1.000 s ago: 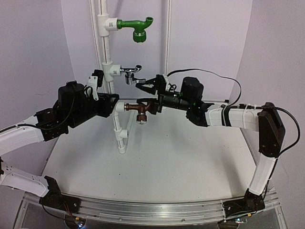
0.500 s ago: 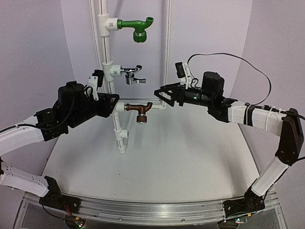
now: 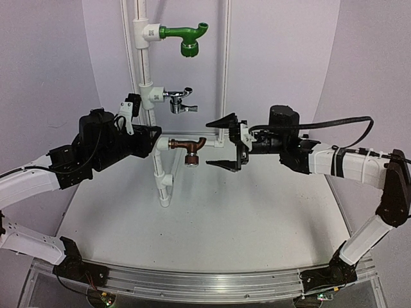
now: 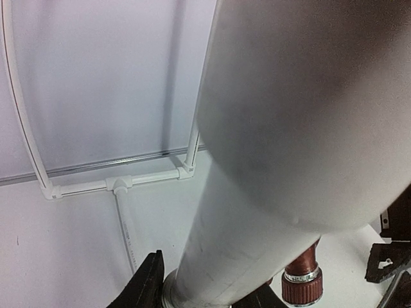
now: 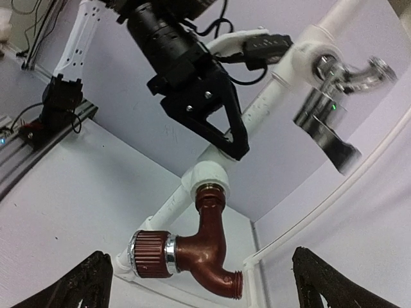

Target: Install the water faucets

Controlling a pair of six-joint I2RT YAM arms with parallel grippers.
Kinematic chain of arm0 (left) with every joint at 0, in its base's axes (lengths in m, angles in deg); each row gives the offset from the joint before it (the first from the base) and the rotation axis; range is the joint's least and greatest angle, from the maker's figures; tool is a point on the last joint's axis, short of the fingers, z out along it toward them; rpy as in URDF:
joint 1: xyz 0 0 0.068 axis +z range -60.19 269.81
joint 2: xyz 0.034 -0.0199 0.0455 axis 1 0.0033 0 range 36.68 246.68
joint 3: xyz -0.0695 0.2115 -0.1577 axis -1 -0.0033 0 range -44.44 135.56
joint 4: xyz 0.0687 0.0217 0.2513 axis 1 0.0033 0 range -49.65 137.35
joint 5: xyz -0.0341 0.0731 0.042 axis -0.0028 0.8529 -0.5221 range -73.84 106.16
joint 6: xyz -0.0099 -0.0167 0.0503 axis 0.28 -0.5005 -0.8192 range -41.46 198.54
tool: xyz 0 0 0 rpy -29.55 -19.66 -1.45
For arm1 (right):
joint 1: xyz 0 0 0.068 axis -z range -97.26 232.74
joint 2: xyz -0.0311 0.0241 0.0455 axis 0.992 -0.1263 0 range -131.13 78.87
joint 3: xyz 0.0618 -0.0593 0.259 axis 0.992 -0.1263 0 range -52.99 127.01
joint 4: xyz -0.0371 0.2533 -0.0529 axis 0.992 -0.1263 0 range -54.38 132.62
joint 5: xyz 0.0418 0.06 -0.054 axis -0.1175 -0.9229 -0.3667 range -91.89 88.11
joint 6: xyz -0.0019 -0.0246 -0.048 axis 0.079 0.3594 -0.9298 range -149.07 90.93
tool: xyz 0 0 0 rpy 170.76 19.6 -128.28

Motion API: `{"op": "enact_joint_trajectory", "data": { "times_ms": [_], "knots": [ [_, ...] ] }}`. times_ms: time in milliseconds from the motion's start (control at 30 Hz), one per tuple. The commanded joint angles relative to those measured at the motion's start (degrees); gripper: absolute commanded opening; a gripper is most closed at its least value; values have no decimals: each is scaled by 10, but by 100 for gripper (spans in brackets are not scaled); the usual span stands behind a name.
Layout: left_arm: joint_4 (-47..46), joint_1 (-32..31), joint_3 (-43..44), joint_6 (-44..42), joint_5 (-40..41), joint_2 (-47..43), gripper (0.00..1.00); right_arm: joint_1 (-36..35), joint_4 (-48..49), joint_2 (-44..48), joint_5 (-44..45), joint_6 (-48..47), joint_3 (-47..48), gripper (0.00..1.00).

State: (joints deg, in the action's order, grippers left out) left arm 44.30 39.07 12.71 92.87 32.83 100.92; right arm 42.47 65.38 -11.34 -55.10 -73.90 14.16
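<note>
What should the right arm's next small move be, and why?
Probably ease the open right pincer forward onto the brown faucet and close: its jaws face the faucet but stand apart, while the left pincer clamps the white pipe.

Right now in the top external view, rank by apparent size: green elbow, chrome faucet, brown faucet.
1. green elbow: clearly the largest.
2. brown faucet and chrome faucet: they look about alike, too close to rank.
</note>
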Motion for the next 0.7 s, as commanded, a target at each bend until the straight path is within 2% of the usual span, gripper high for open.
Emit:
{"op": "enact_joint_trajectory", "data": {
  "times_ms": [0,100,233,667],
  "knots": [
    [27,-20,12,59,-94,22,0,-26,-24,-10,28,-184,17,98],
    [28,-20,13,61,-94,22,0,-54,-86,-19,78,-267,39,98],
    [29,-20,12,61,-92,20,0,-80,-90,-17,138,-344,22,98],
    [32,-20,9,63,-92,13,0,-103,3,-60,266,-537,1,98]
  ]
}}
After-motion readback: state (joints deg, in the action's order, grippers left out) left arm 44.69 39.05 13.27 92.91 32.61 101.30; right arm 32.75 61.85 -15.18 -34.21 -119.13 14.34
